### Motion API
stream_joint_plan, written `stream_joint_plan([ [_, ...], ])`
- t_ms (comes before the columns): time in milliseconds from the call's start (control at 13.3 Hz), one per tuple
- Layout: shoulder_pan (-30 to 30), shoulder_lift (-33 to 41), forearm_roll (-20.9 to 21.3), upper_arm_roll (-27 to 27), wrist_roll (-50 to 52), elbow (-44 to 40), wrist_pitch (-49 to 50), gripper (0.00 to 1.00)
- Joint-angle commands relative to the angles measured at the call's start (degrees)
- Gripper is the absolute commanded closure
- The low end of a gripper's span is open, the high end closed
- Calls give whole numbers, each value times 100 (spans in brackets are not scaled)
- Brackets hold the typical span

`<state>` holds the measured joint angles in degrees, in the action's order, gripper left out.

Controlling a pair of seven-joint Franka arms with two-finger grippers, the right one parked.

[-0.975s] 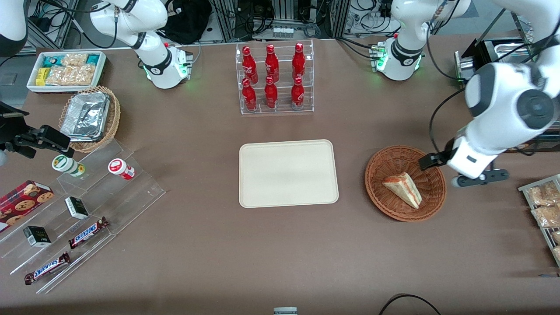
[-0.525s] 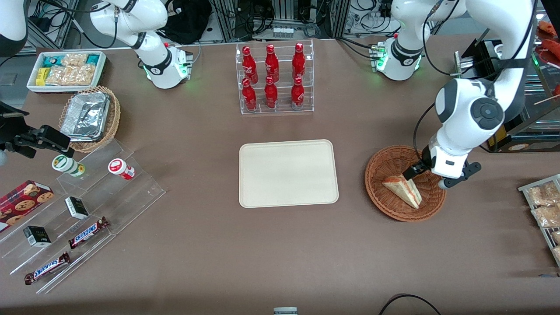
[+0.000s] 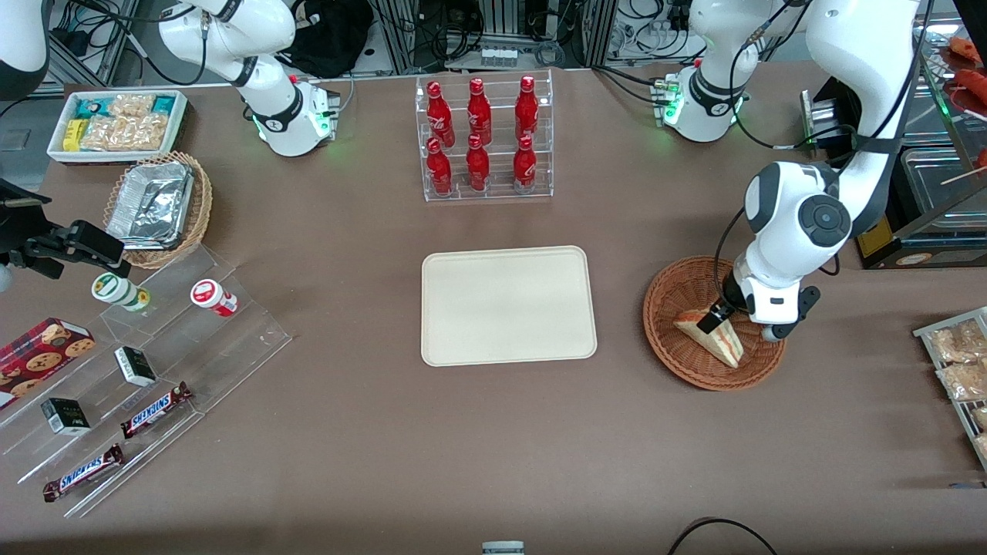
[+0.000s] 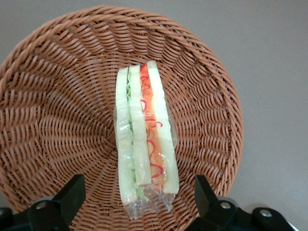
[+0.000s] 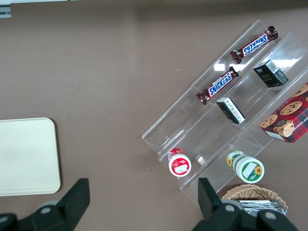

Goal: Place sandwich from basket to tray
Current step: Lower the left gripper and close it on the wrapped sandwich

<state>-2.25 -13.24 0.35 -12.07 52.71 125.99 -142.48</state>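
Note:
The sandwich (image 3: 713,339) (image 4: 144,139), a plastic-wrapped wedge with its filling edge facing up, lies in the reddish-brown wicker basket (image 3: 669,297) (image 4: 57,96) toward the working arm's end of the table. My left gripper (image 3: 745,324) (image 4: 138,188) hangs open just above the basket. One black finger (image 4: 72,195) stands on each side of the sandwich's wide end, and neither touches it. The cream tray (image 3: 509,305) (image 5: 26,156) lies bare at the table's middle, beside the basket.
A clear rack of red bottles (image 3: 484,139) stands farther from the front camera than the tray. A wire rack of snack packets (image 3: 960,362) sits at the working arm's end. A stepped acrylic shelf (image 3: 139,362), a tan basket of foil trays (image 3: 158,206) and a white snack bin (image 3: 119,123) sit toward the parked arm's end.
My left arm has swung in from the table's end and come down over the basket, so the open fingers now straddle the sandwich. The sandwich has not moved.

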Motion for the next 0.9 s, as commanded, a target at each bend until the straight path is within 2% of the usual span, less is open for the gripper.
stream_joint_plan([
  [0, 5, -161, 27, -24, 152, -128, -131, 0],
  [300, 5, -469, 18, -15, 160, -443, -254, 1],
  [375, 5, -495, 18, -15, 160, -453, -254, 9],
  [525, -12, -513, 18, -15, 99, -505, -237, 55],
  [600, -12, -513, 18, -15, 90, -514, -210, 71],
  [675, -21, -539, 26, -15, 81, -506, -210, 84],
  [825, -21, -496, 35, -6, 64, -506, -140, 91],
])
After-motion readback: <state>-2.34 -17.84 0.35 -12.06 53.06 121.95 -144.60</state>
